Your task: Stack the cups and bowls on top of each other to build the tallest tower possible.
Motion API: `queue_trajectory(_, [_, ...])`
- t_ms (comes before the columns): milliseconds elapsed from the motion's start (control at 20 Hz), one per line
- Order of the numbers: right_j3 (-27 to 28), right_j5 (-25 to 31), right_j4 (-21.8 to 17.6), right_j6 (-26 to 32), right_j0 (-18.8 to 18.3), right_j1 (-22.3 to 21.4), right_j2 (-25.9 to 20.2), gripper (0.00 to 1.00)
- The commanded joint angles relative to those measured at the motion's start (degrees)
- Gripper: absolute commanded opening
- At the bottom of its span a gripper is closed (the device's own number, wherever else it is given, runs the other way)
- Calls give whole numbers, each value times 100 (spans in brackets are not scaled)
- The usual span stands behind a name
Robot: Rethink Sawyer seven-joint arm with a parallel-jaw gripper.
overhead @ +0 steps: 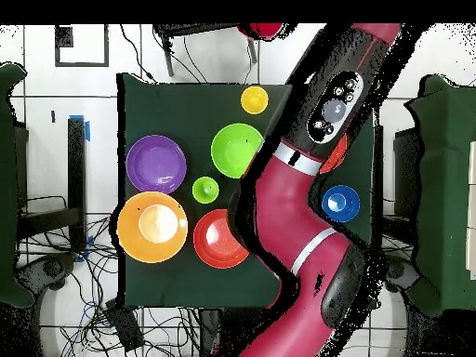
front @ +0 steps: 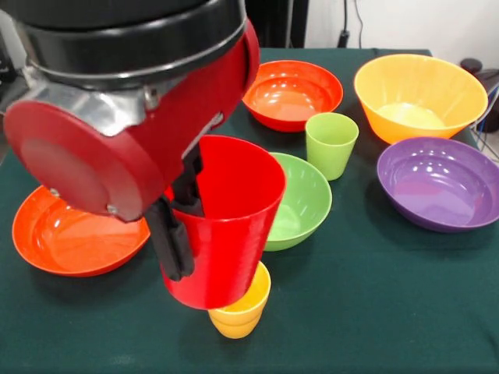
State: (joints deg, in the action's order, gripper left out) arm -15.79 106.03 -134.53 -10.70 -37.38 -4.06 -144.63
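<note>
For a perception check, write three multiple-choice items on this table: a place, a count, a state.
1. What is right below the red cup?
A. the purple bowl
B. the yellow cup
C. bare cloth

2. How many purple bowls are in view?
A. none
B. one
C. three

3. How does the green cup stand?
A. upright, mouth up
B. on its side
C. upside down

Key:
1 B: the yellow cup peeks out under the red cup's base.
2 B: both views show a single purple bowl.
3 A: the open mouth of the green cup faces up.
</note>
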Motion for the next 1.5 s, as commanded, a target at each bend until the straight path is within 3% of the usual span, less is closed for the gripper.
queue_trajectory(50, [-51, 701, 380, -731, 124, -659, 1724, 0])
queue_trajectory(150, [-173, 731, 597, -843, 74, -659, 1897, 0])
queue_trajectory(450, [-1140, 887, 1873, -1505, -435, -669, 2781, 0])
queue_trajectory(800, [-1893, 772, 3097, -2072, -770, -815, 3577, 0])
queue_trajectory(1250, [-2254, 644, 4064, -2451, -865, -1044, 4428, 0])
queue_trajectory(1400, [-3044, 512, 4689, -3069, -1230, -1086, 4713, 0])
queue_trajectory(1500, [-3278, 418, 4972, -3293, -1323, -1144, 4899, 0])
